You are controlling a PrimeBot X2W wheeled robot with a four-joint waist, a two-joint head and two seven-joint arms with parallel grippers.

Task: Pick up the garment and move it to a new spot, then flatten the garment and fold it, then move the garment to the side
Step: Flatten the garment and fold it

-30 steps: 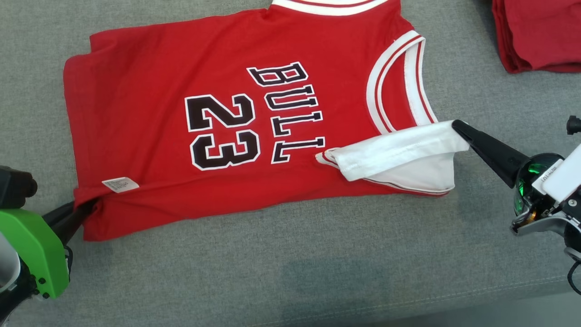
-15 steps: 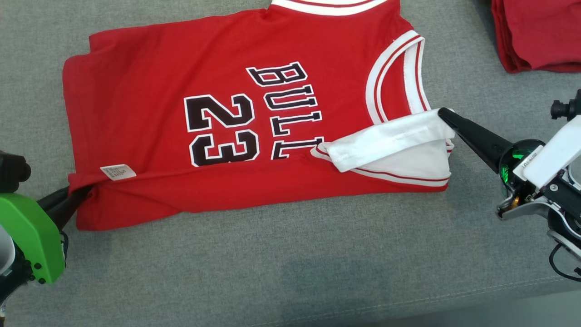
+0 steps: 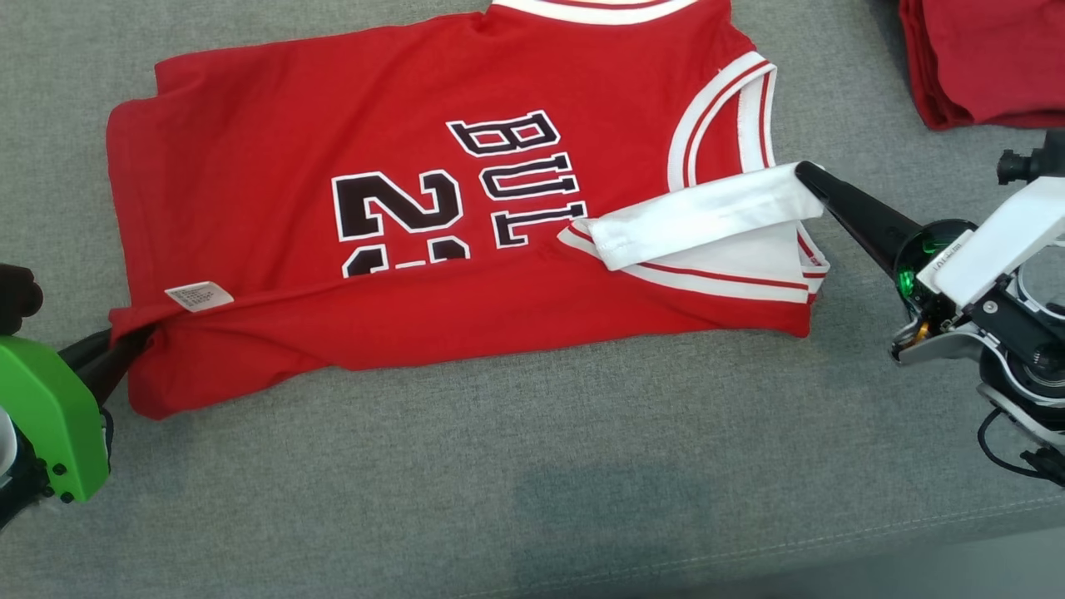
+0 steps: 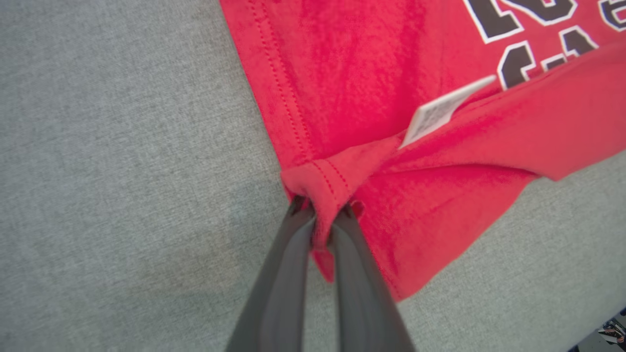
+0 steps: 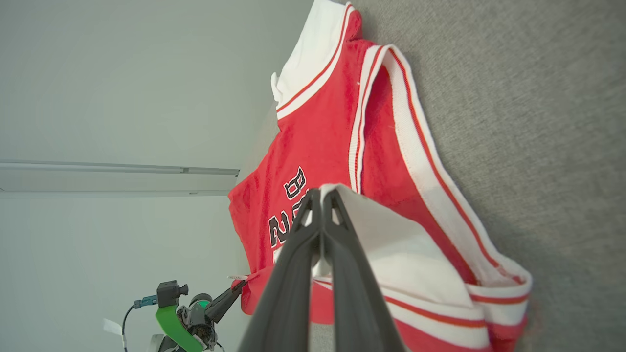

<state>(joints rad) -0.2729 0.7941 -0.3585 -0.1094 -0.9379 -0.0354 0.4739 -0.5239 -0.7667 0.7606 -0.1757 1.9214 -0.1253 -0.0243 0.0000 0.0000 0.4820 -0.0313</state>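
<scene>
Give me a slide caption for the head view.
Left gripper and right gripper each pinch the red jersey, its near edge doubled over the print.

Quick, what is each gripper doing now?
Left gripper: shut on the jersey, hem corner.
Right gripper: shut on the jersey, white armhole edge.

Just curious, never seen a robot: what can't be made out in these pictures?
Black number on the red sleeveless jersey: head view, lower half under the folded-over flap.
Small white label: head view, print too small.
Dark red folded cloth: head view, cut off by the corner.
</scene>
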